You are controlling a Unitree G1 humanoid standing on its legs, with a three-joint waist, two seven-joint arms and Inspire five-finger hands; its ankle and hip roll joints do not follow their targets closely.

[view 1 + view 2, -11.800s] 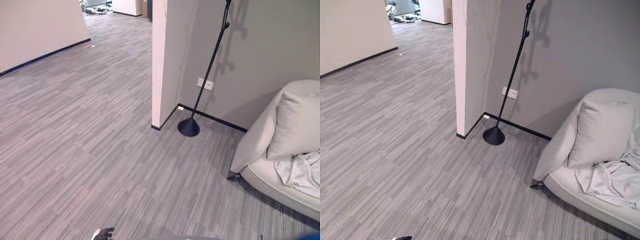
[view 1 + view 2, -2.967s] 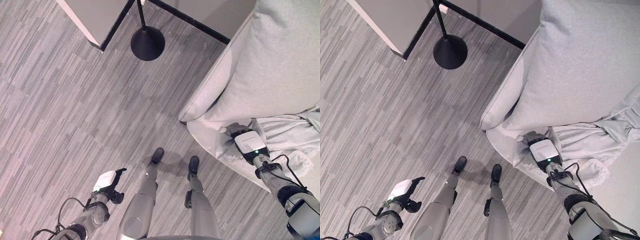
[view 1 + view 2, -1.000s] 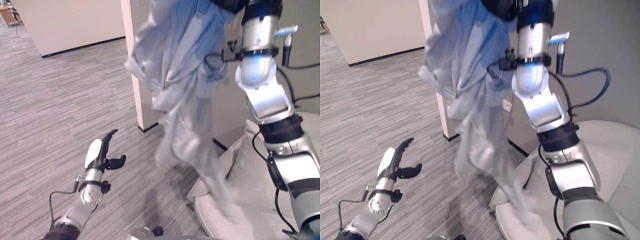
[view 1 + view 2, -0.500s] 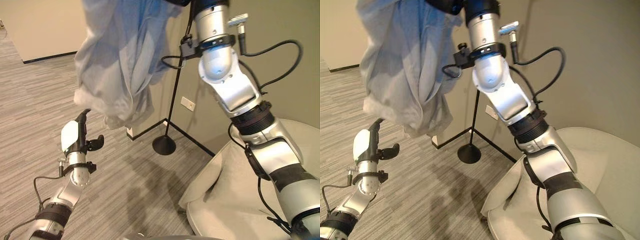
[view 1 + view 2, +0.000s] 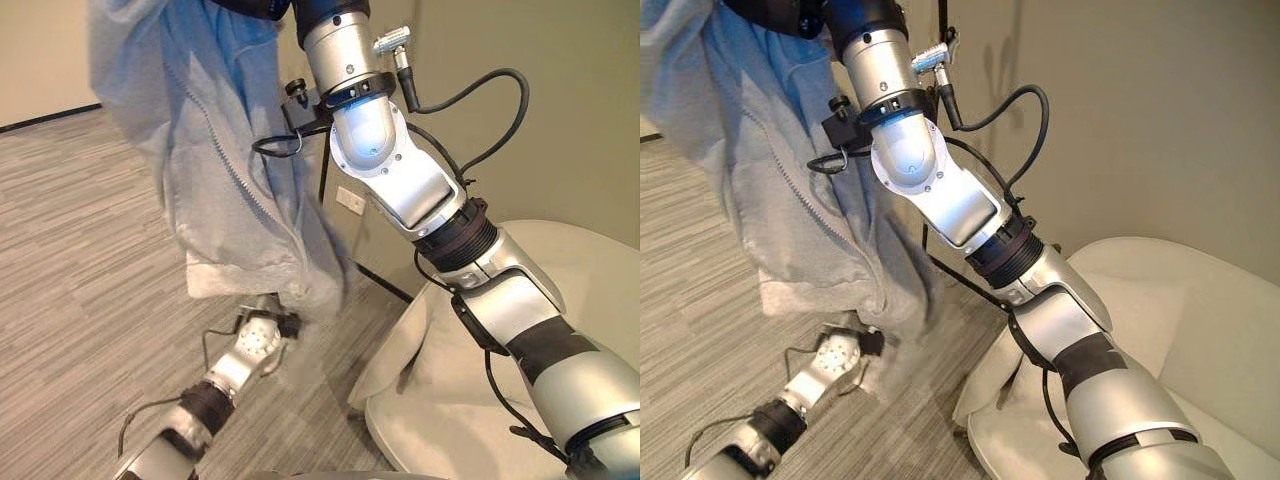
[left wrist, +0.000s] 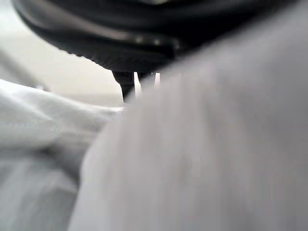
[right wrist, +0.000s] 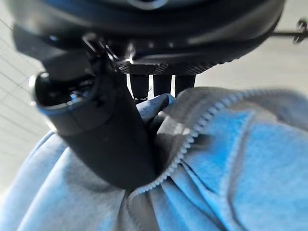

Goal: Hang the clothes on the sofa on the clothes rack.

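The pale grey-blue zip-front fleece jacket [image 5: 225, 170] is now hanging well clear above the rounded cream upholstered sofa [image 5: 470, 400], out to the sofa's far left side, where three seconds ago it was lying crumpled on the seat cushion; that puts the lift behind it, and the carry toward the rack is, by my judgement, the step in hand. The silver-grey right arm [image 5: 400, 170] is reaching up and away from the sofa, with the dark right hand [image 7: 106, 125] at the top of the jacket; in its own wrist view the thumb is pressing into the bunched fleece by the zip, so it is clamped on the cloth. The thin black pole of the clothes rack [image 5: 940, 25] is standing against the beige wall behind the sofa's left end, partly hidden behind the arm and the jacket. The left hand [image 5: 262, 335], which half a second ago was raised out to the side, is now rising under the jacket's lower hem, down on the floor side of the sofa's left arm; the cloth is covering its fingers, so I cannot tell whether they are apart or closed. The jacket itself is draping long and loose, its zip running diagonally down the front, a paler ribbed hem at the bottom, and a bluer lining showing inside the folds near the gripping hand.
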